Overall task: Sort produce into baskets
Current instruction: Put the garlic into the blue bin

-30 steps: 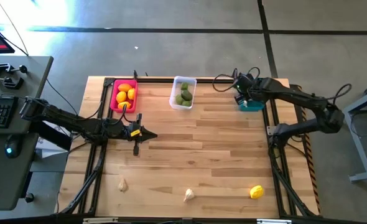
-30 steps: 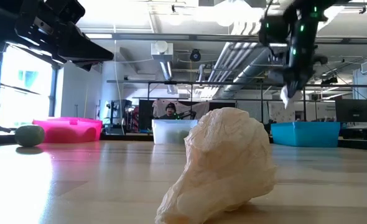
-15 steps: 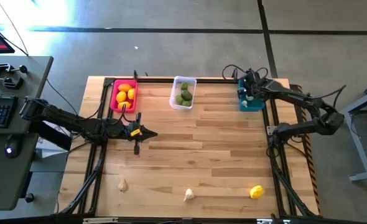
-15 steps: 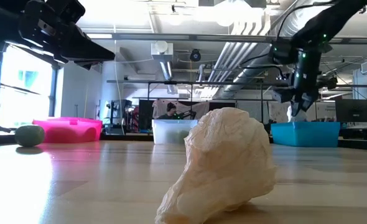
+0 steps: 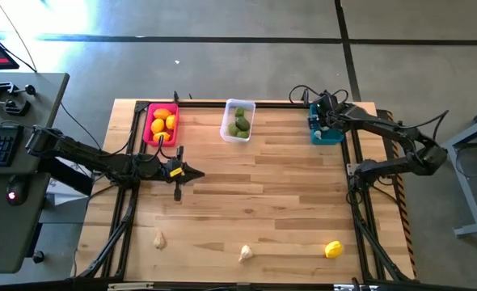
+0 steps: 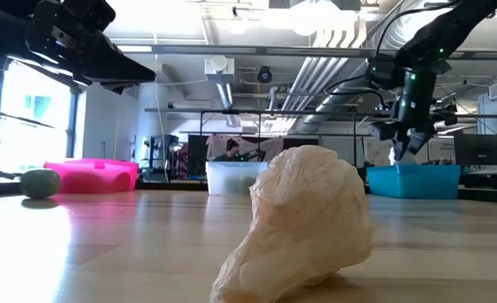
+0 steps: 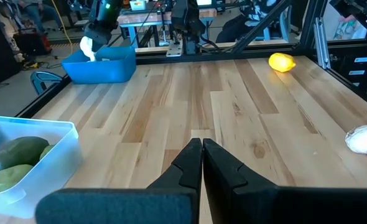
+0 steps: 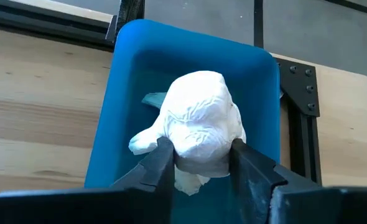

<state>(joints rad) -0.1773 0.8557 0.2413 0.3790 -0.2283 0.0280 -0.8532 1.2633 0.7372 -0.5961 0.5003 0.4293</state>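
My right gripper (image 8: 199, 163) hangs over the teal basket (image 5: 327, 134) at the far right, shut on a whitish garlic bulb (image 8: 199, 127). The left wrist view shows that bulb (image 7: 87, 46) just above the basket's rim. The pink basket (image 5: 160, 123) holds orange and yellow fruits, and the clear basket (image 5: 238, 120) holds green ones. Two garlic bulbs (image 5: 159, 240) (image 5: 245, 253) and a yellow fruit (image 5: 332, 249) lie on the boards near the front edge. My left gripper (image 5: 178, 172) hovers shut near the pink basket, holding nothing. My right gripper pinches the garlic bulb's lower sides (image 8: 177, 152) between its two fingers (image 8: 160, 163). The fingers slant down from above. The bulb is lifted clear, above the teal basket's floor (image 8: 127, 112), with its papery tail to one side.
In the low view a green piece (image 6: 40, 183) lies on the table by the pink basket (image 6: 93, 175), and one garlic bulb (image 6: 295, 223) fills the foreground. Black frame rails (image 5: 353, 186) run along both table sides. The middle boards (image 5: 255, 186) are bare.
My right gripper has sunk toward the teal basket and shifted a little toward the table's right edge, carrying the garlic bulb along. It has also rolled somewhat. In the last half second it has hardly moved.
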